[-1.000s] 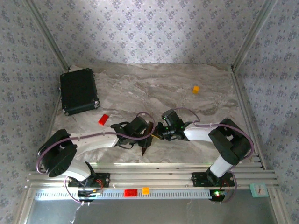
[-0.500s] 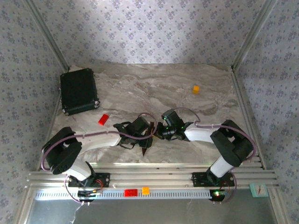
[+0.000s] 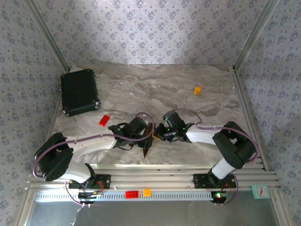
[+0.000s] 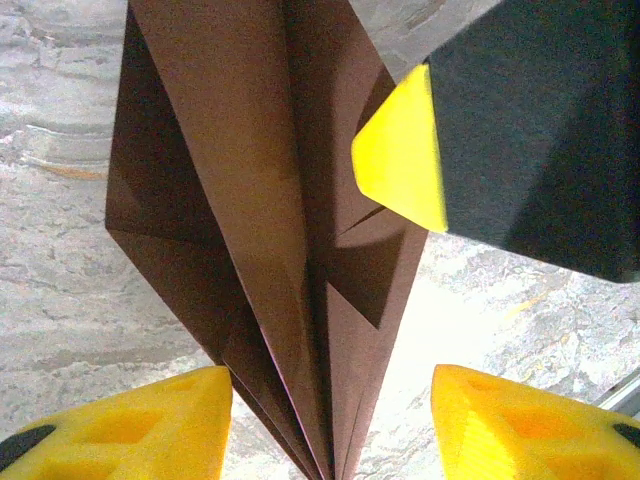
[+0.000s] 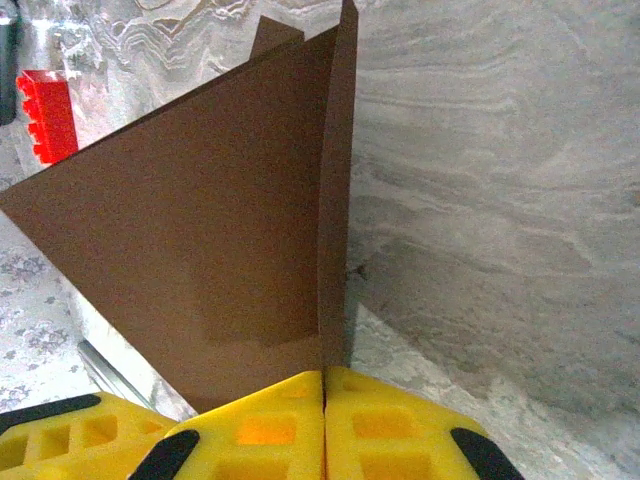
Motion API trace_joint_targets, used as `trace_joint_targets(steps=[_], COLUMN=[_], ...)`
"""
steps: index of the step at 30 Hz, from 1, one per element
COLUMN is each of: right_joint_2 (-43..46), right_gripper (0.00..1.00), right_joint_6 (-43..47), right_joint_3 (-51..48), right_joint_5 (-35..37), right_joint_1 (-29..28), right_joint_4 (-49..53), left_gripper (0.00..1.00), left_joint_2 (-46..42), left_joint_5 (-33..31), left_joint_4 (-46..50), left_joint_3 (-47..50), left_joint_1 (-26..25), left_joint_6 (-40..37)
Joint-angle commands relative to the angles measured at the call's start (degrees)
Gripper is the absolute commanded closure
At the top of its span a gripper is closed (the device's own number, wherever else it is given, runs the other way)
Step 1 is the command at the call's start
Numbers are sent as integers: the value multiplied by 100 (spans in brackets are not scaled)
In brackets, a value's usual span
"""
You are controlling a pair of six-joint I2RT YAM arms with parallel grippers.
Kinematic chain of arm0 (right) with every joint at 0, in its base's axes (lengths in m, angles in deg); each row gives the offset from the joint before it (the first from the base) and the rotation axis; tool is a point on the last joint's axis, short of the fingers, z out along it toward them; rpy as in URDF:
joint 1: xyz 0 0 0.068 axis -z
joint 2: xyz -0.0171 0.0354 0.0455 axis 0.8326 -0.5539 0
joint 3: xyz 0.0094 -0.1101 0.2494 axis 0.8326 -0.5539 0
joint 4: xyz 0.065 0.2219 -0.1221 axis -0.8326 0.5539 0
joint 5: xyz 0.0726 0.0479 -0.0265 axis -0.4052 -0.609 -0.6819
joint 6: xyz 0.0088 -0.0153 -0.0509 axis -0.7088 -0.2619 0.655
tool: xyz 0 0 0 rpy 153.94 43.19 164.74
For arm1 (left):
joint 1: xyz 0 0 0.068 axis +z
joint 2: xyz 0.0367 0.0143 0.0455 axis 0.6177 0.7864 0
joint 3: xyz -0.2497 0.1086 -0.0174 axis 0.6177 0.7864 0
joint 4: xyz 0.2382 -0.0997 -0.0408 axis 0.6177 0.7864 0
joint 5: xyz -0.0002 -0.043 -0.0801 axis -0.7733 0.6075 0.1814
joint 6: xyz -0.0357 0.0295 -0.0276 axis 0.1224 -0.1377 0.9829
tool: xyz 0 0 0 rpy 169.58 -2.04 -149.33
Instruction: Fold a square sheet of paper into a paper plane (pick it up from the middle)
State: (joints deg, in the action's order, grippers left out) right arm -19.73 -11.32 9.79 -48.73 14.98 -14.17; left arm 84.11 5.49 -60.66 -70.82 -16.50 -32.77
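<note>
Backing away slightly, the left arm (image 3: pixel 89 140) has swung its elbow lower and further outward than it sat half a second earlier, and the left gripper (image 4: pixel 330 385) has let its jaws spread a little wider, while the paper plane (image 4: pixel 260 200) has kept its place between the two grippers. Those left jaws now stand roughly half open: the yellow pads (image 4: pixel 150 425) sit apart on either side of the plane's narrow folded end, which runs down through the gap nearer the left-hand pad, and no pinch on it is visible. The right gripper (image 5: pixel 325 385) has its jaws fully closed, pads meeting on the lower edge of the dark brown paper, so the plane stands up out of these jaws and fans away from them above the marble table (image 5: pixel 500 200), with a red block (image 5: pixel 45 110) far off to the upper left of the pads. Seen from the left wrist, the right gripper's black finger and yellow pad press on the paper just ahead of the left jaws. This reads as a release after pressing a crease: the right gripper alone carries the plane, the wing folds look largely formed, and the left gripper seems free to re-grip elsewhere for a further fold
</note>
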Motion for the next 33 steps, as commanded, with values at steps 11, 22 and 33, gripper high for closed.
trace_joint_targets(steps=[11, 22, 33], right_joint_2=[52, 40, -137], right_gripper=[91, 91, 91], right_joint_6=[109, 84, 118], right_joint_3=[20, 36, 230], right_joint_5=[-23, -19, -1], right_joint_1=[-10, -6, -52], right_joint_4=[26, 38, 158], left_gripper=[43, 47, 61], left_joint_2=[231, 543, 663], left_joint_5=[597, 654, 394], left_joint_4=[-105, -179, -70], left_joint_3=[-129, -241, -215], left_joint_1=[157, 157, 139], left_joint_6=[-228, -307, -260])
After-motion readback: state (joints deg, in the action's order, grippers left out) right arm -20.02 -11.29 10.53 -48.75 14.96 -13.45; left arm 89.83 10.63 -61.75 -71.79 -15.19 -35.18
